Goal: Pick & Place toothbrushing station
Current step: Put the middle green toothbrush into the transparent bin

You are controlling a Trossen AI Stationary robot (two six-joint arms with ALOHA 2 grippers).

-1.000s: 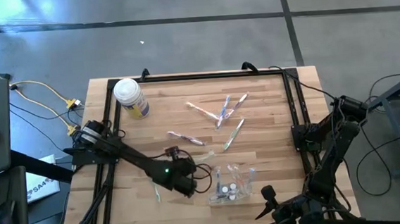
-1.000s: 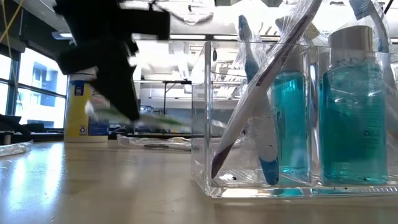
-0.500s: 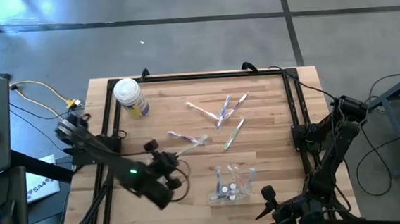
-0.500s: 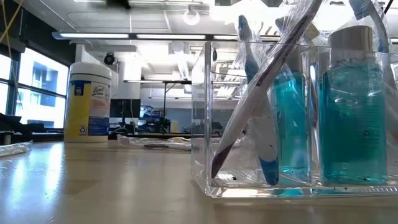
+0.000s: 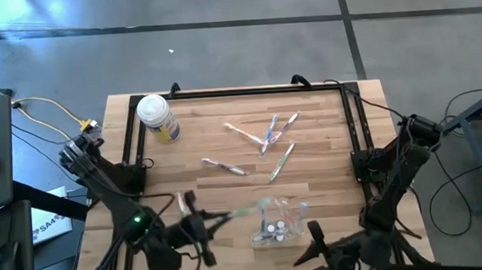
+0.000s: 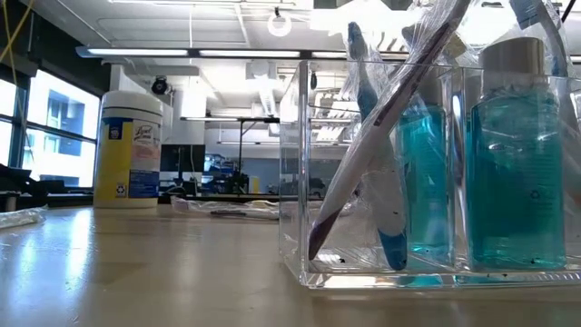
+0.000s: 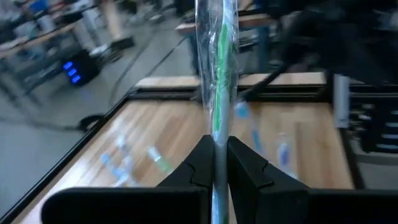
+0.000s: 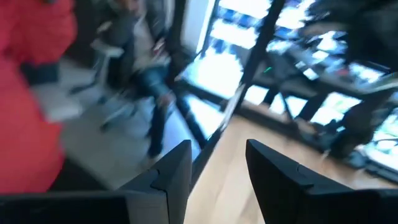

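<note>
The clear holder [image 5: 283,220] stands near the table's front edge. In the low view the holder [image 6: 427,163] has toothbrushes and blue bottles standing in it. My left gripper [image 5: 207,227], to the holder's left, is shut on a green toothbrush [image 5: 242,212] in a clear wrapper. The toothbrush's free end is held high above the table. Several more wrapped toothbrushes [image 5: 267,137] lie loose on the table's middle. My right gripper [image 5: 315,242] stands open at the front edge, right of the holder, with nothing between its fingers [image 8: 217,171]. My left gripper pinches the wrapped green toothbrush near one end [image 7: 215,146] between its two fingers. The fingers run nearly level from the table's left and lie along the toothbrush. The toothbrush sticks straight out ahead of the fingertips, lifted clear of the table.
A white-lidded jar with a yellow label [image 5: 156,117] stands at the far left of the table. A black frame [image 5: 238,91] runs along the table's far and side edges. Bare wood lies between the loose toothbrushes and the holder.
My left gripper has risen from the table with the green toothbrush and drawn back toward the near left corner, tipping from pointing down to nearly level. The toothbrush is lifted clear and now points toward the holder. My right gripper has tipped up slightly.
</note>
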